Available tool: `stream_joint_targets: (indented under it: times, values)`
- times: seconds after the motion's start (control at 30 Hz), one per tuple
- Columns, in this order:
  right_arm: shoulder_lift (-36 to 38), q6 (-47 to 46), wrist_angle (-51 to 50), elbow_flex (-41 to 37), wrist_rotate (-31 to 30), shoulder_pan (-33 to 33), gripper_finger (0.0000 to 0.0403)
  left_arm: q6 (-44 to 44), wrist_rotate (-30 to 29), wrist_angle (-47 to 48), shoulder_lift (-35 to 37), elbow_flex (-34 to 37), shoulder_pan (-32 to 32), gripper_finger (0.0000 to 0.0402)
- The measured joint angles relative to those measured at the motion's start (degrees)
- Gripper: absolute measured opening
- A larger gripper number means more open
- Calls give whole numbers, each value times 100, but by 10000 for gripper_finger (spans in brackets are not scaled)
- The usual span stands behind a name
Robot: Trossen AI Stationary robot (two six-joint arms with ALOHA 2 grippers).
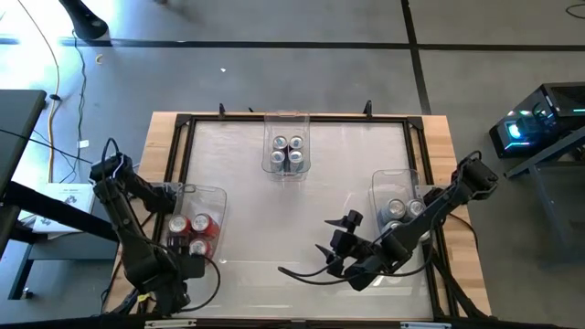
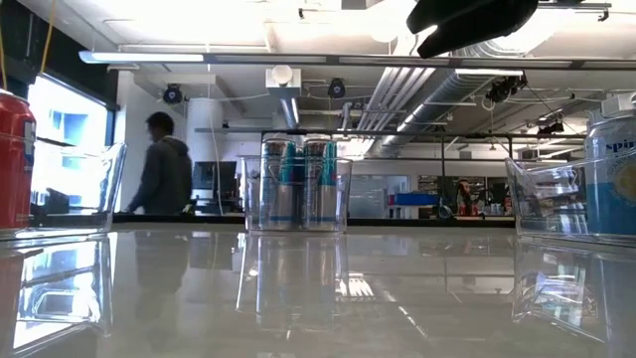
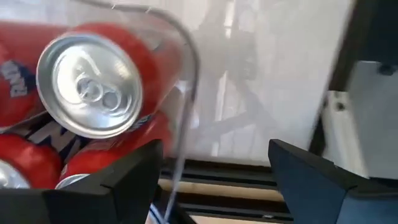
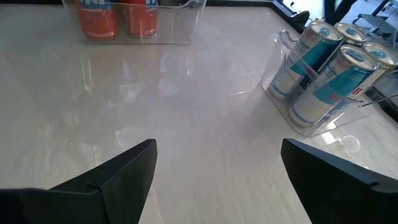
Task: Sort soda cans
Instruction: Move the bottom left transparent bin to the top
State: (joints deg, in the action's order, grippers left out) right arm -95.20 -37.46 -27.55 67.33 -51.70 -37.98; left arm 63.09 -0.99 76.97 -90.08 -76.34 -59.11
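dark fingers of the left gripper stand apart, nothing between them, hanging right at the near corner of the left clear bin. just past those fingers, red cans crowd inside that bin: glossy red bodies, brushed silver tops with pull tabs, one lid facing the wrist camera full on.

over to the right gripper, low over the bare white tabletop near the front edge, fingers spread wide and holding nothing. from its wrist view, teal-and-silver cans stand upright together in the small middle bin at the table's far side, four silver tops showing from above.

right bin, just beside the right arm, holds pale silver-blue cans; the low view catches one light blue body with lettering at the picture's edge. beyond the table, a person in a dark hooded top stands in the room.
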Motion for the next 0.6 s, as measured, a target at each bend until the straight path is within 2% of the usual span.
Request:
stream_joint_targets:
  times: [0.23,0.6]
  values:
    - [0,23,0,0,-37,-1,339,132,155,-194,-2,532,-23,257]
    - [0,1,1,0,-39,-2,339,226,206,-789,-2,1188,-18,149]
